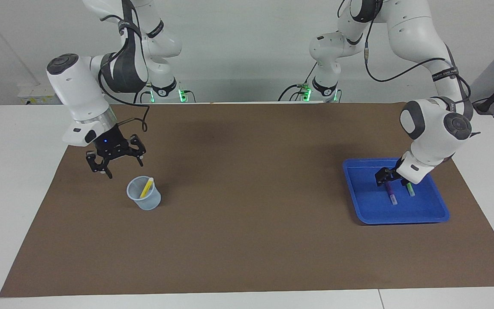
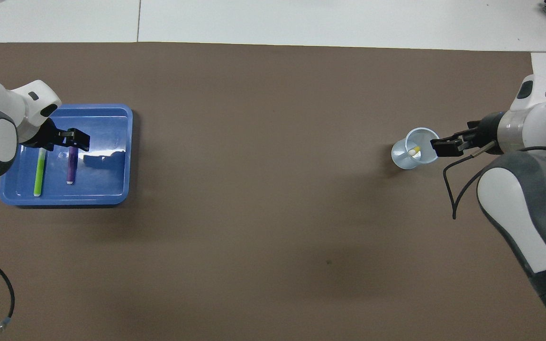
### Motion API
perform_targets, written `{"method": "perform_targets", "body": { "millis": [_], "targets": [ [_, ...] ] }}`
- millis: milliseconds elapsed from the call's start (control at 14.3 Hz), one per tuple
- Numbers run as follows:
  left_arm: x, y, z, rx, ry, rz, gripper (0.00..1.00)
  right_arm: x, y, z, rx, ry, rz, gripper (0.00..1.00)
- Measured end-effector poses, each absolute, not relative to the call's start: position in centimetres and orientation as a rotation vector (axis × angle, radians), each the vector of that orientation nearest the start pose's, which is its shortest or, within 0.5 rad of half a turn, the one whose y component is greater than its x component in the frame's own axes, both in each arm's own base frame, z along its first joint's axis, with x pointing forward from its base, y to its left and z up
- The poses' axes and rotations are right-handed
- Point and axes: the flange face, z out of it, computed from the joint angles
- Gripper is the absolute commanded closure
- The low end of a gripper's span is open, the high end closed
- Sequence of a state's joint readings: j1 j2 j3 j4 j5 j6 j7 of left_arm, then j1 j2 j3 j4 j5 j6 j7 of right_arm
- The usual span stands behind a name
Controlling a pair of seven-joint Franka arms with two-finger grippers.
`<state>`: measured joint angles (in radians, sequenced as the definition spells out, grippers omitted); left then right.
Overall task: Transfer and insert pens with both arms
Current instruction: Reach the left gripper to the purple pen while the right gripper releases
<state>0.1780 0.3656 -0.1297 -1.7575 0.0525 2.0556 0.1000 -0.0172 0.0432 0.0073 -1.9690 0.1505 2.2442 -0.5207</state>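
Slim yellow marker pen [image 1: 146, 188]: we find it leaning in translucent pale-blue plastic cup [image 1: 144, 200], inserted | right claw [image 1: 115, 165]: apart, empty, beside cup | left claw [image 1: 389, 180]: apart, above purple pen [image 1: 390, 195] in blue tray [image 1: 401, 214], beside green pen [image 2: 40, 172], we judge for pickup
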Motion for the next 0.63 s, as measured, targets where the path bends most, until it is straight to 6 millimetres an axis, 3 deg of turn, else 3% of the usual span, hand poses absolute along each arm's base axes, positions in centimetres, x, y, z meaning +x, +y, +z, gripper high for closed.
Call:
{"method": "perform_targets", "body": {
  "millis": [350, 630],
  "targets": [
    [63.9, 5.8, 34.1, -3.148, 0.135, 0.096, 0.21, 58.9, 2.1, 49.2, -2.975, -0.605, -0.408, 0.0],
    [64.1, 7.0, 32.4, -3.149, 0.198, 0.054, 0.29, 58.7, 7.6, 50.8, -2.967, -0.424, -0.364, 0.0]
  ]
}}
